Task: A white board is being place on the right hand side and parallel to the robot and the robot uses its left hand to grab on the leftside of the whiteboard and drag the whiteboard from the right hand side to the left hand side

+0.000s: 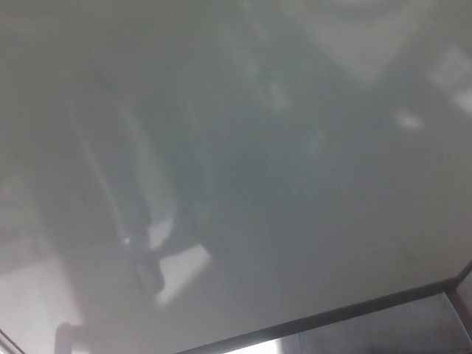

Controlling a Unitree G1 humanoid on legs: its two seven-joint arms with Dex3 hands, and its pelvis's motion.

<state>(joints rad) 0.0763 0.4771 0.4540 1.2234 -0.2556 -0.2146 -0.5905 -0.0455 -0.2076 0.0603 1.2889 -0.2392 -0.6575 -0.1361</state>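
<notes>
The whiteboard (pixel 243 169) fills almost the whole head view, its glossy grey-white surface showing dim reflections of the room. Its dark metal frame (pixel 346 313) runs slanting along the bottom, rising to the right corner. Neither of my hands shows in the picture.
Below the frame at the bottom right lies a strip of grey floor (pixel 383 335). A bright patch (pixel 251 348) sits under the frame at the bottom middle. Another sliver of frame edge cuts the bottom left corner (pixel 9 341).
</notes>
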